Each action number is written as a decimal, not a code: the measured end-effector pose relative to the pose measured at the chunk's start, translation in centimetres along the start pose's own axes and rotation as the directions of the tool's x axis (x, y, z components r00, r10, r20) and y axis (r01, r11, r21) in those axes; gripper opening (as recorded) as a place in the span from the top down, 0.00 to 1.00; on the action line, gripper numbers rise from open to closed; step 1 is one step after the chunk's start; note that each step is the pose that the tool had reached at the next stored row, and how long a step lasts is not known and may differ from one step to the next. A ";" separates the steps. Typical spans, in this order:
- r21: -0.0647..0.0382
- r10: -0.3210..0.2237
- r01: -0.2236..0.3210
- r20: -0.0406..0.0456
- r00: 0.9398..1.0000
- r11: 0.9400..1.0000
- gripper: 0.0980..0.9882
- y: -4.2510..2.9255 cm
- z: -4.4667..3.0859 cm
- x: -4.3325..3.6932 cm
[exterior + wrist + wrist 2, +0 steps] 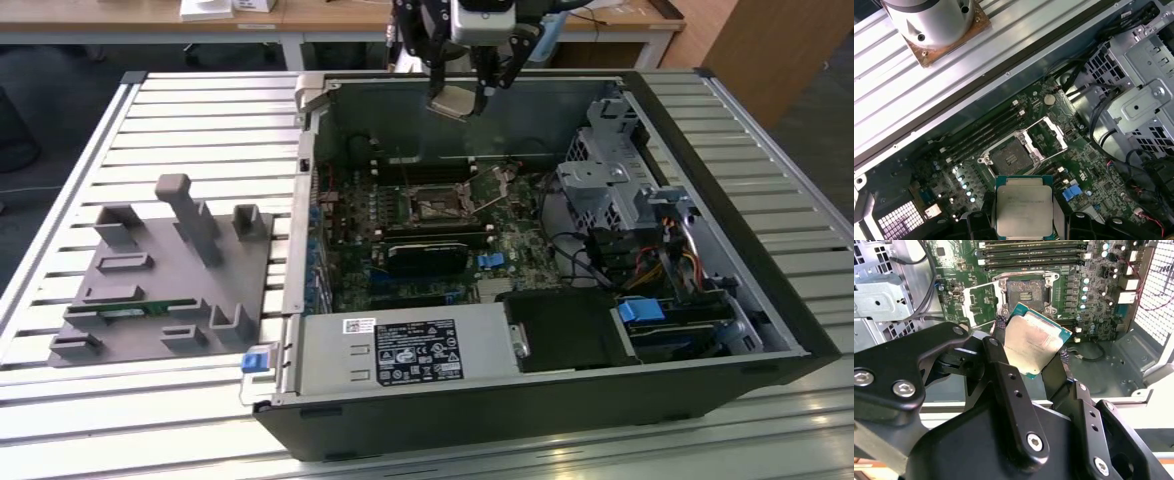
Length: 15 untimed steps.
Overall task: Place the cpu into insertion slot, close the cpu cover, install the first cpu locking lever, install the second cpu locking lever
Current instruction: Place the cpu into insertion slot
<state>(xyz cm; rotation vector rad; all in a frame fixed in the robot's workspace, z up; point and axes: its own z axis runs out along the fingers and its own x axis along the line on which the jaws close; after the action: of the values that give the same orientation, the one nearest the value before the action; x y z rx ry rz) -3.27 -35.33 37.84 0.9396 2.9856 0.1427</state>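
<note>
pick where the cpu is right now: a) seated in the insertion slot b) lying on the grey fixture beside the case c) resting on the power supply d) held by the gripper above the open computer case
d: the cpu is pinched between the fingers of the gripper above the motherboard, and the insertion slot below it holds no chip.

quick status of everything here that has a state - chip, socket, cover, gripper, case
cpu: held in the gripper, above the board, not seated
insertion slot: empty, uncovered
cpu cover: swung open beside the slot
gripper: shut on cpu
computer case: side open, inside exposed
</note>
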 end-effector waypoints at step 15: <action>-0.001 0.063 -0.063 0.006 0.998 0.998 0.50 0.00 0.00 0.00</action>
<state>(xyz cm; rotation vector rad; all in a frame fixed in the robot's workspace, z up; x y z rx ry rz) -3.27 -35.34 37.84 1.0323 2.9518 0.1420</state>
